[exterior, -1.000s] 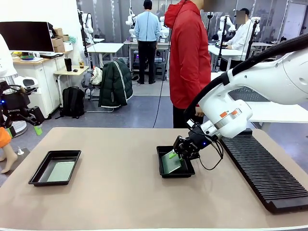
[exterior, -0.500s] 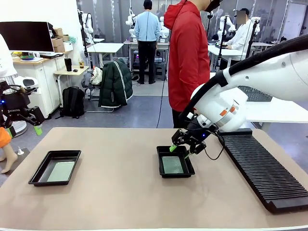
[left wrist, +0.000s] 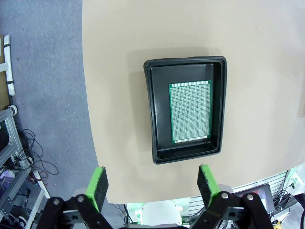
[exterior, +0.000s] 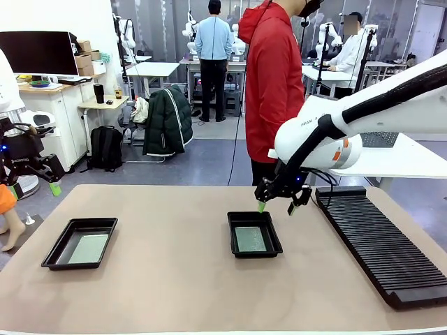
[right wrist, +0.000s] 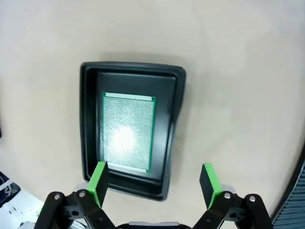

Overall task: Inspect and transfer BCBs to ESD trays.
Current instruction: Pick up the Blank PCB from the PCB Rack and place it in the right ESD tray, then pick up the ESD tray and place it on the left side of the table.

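Two ESD trays (exterior: 254, 234) (exterior: 80, 243), one BCB (exterior: 250, 239) (exterior: 89, 249) each; right gripper (exterior: 278, 205) spread wide, empty, arm print perhaps "FRANKA".

Tan table (exterior: 174, 279): two trays (exterior: 79, 242), rack (exterior: 380, 248)

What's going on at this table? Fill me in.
The right arm has just set a circuit board into a black tray. The right claw hangs open above the middle tray, where a board lies flat. The left claw is also open, high up past the table's far left corner; the left tray holds its own board. A person in red stands at the far side, touching nothing. The slotted rack sits to the right.
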Action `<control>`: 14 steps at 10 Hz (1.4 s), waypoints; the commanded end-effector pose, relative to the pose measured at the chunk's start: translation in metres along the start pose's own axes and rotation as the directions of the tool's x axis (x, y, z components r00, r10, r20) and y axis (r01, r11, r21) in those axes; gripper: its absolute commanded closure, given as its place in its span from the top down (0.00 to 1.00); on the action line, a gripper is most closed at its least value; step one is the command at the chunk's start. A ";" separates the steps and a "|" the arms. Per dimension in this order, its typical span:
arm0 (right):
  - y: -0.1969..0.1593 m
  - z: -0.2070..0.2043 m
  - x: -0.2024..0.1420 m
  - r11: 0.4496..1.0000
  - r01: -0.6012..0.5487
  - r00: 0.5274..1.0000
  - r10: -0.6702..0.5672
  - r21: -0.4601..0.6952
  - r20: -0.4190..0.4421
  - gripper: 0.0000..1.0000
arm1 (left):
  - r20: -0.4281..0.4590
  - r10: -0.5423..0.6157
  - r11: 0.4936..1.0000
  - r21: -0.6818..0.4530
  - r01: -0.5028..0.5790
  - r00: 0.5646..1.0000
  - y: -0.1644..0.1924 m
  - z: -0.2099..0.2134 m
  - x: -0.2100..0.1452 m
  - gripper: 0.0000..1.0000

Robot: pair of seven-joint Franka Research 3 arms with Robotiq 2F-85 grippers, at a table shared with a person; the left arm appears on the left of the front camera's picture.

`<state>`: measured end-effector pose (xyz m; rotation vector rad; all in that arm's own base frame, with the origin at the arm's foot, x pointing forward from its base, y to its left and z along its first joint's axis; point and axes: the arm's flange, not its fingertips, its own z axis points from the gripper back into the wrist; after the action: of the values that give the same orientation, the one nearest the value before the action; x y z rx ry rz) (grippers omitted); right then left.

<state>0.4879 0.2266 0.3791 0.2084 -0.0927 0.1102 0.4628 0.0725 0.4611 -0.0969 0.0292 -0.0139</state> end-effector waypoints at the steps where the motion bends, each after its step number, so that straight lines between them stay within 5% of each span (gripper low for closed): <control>1: 0.009 0.014 0.009 0.998 -0.003 0.999 0.001 -0.066 -0.038 1.00 | 0.008 -0.006 1.000 -0.002 0.006 1.000 0.002 -0.002 0.000 1.00; 14: 0.005 0.014 0.004 0.999 -0.018 0.999 0.016 -0.050 -0.034 1.00 | 0.008 -0.006 1.000 -0.002 0.006 1.000 0.002 -0.002 0.000 1.00</control>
<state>0.4913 0.2295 0.3975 0.1462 -0.0511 0.1319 0.4628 0.0725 0.4611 -0.0969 0.0292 -0.0139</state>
